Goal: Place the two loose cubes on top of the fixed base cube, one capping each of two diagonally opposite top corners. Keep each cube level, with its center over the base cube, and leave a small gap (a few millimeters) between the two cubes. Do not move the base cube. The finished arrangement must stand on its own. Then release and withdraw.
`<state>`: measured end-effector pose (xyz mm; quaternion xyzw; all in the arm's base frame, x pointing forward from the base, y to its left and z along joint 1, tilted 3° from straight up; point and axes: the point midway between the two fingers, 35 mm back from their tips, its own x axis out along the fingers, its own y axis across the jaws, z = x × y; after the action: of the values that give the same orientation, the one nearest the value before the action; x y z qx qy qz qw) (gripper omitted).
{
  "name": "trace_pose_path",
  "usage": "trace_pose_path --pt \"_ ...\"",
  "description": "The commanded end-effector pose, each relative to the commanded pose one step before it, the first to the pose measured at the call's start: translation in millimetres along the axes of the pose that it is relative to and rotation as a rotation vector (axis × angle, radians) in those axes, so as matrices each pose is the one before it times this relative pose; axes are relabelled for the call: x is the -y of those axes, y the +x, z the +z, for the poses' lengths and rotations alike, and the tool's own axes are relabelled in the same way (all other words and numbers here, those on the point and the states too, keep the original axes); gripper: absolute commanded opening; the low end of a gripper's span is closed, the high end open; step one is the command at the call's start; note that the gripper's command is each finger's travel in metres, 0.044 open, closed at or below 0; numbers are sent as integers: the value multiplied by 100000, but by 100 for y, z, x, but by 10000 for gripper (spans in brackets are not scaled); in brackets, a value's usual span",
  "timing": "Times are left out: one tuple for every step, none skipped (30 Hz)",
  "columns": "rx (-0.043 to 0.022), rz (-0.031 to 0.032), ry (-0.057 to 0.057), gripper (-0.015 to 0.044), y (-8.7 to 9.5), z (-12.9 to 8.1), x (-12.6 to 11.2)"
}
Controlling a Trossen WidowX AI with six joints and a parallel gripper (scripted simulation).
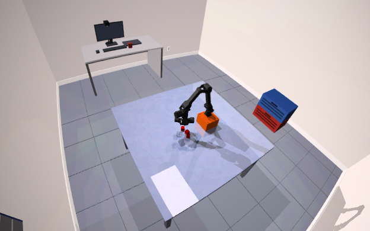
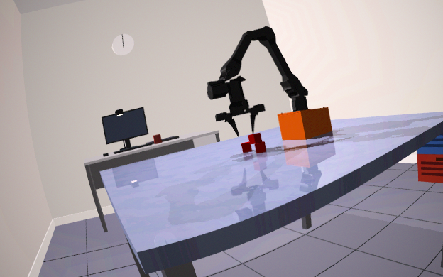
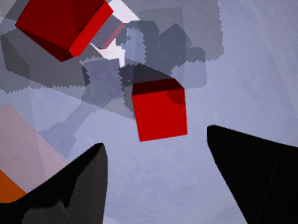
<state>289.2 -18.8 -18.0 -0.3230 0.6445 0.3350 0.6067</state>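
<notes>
Three red cubes sit on the glass table [image 1: 225, 154] [image 2: 213, 199]. The fixed base cube [image 2: 261, 147] carries one loose cube [image 2: 255, 138] [image 1: 187, 133] on top, offset toward a corner; in the wrist view this stacked cube [image 3: 60, 12] shows large at the upper left. The second loose cube [image 1: 182, 128] [image 2: 246, 147] [image 3: 158, 112] rests on the table just beside the base. My gripper [image 1: 184, 122] [image 2: 245, 134] [image 3: 157, 143] is open and empty. It hangs a little above the second loose cube, which lies between the fingers' lines without touching them.
The arm's orange mounting block [image 1: 207, 121] [image 2: 305, 124] stands close to the right of the cubes. A white sheet [image 1: 173, 189] lies near the table's front edge. A desk with a monitor [image 1: 118, 48] and a blue-red crate [image 1: 274, 109] stand off the table.
</notes>
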Motion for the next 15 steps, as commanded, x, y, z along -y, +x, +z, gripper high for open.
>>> trace_pose_path --pt "580 -2118 -461 265 56 102 378" --pt "-1 1 0 265 252 2 3" --pt "-2 2 0 265 419 0 0" --pt "-2 2 0 265 418 -3 -5" --pt "-1 2 0 265 250 -4 -6" --pt "-1 1 0 265 83 -1 -2" --pt "0 0 0 265 0 0 0" --pt "0 0 0 265 0 0 0" --pt "0 0 0 265 27 1 1" --pt "0 0 0 265 82 2 4" --pt "0 0 0 265 136 3 5" --pt "-1 0 0 265 165 3 6" --pt "-1 1 0 265 165 3 5" --pt "-1 1 0 265 165 2 4" --pt "-1 1 0 265 165 2 3"
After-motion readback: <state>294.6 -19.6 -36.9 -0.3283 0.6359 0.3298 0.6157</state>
